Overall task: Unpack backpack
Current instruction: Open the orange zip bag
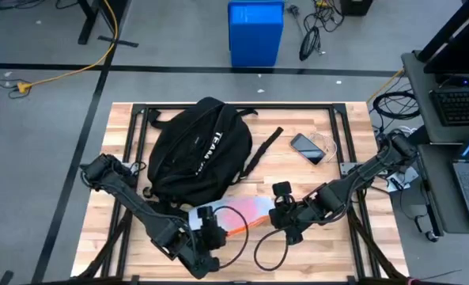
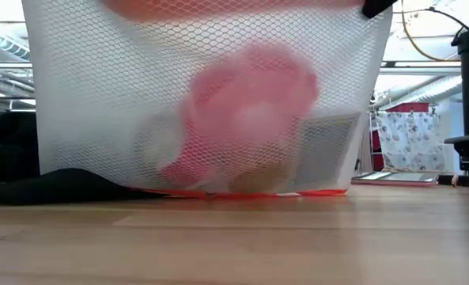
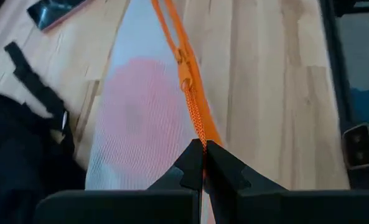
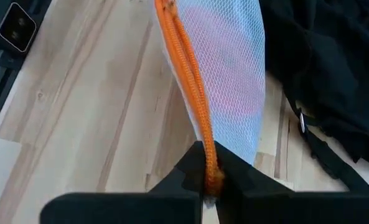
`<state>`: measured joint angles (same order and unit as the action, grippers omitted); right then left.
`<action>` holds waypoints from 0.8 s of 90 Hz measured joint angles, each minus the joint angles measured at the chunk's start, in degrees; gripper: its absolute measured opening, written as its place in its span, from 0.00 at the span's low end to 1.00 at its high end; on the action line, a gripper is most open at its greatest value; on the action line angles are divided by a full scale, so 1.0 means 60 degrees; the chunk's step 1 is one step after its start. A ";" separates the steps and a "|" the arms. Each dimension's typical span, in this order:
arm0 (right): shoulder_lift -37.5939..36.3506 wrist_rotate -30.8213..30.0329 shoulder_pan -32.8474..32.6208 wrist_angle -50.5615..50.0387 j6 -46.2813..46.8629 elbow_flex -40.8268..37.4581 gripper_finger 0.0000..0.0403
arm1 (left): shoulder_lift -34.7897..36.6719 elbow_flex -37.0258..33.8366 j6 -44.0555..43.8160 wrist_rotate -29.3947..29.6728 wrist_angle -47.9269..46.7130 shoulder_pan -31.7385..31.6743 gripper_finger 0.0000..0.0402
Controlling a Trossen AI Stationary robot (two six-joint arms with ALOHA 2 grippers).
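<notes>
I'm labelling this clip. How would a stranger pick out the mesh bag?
Start at the big black backpack on the wooden table. Just in front of it, the left gripper and right gripper hold up a white mesh bag between them. Its orange cord and pink contents set it apart.

Black backpack (image 1: 194, 154) lying flat, table's far-left, lettering up.

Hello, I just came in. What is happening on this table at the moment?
Both arms hold a white mesh bag by its orange cord, in front of the black backpack. The left end effector is shut on one end of the cord and the right end effector on the other, so the bag hangs between them, its bottom touching the table. Something pink shows inside. A phone lies beside the backpack.
</notes>
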<state>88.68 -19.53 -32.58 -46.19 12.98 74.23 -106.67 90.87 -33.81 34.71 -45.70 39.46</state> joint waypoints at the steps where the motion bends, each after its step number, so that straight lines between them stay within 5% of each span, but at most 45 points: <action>1: 0.0000 0.0000 0.0000 -0.0014 0.0010 0.0002 0.00 | 0.0000 0.0000 -0.0053 -0.0001 -0.0068 0.0000 0.00; 72: -0.0007 0.0004 -0.0004 -0.1256 0.0982 0.0013 0.00 | 0.0630 0.0004 -0.1078 0.0126 -0.0761 0.1152 0.00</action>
<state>88.64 -19.51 -32.60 -53.73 18.87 74.30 -102.89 90.89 -40.27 35.46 -50.26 46.37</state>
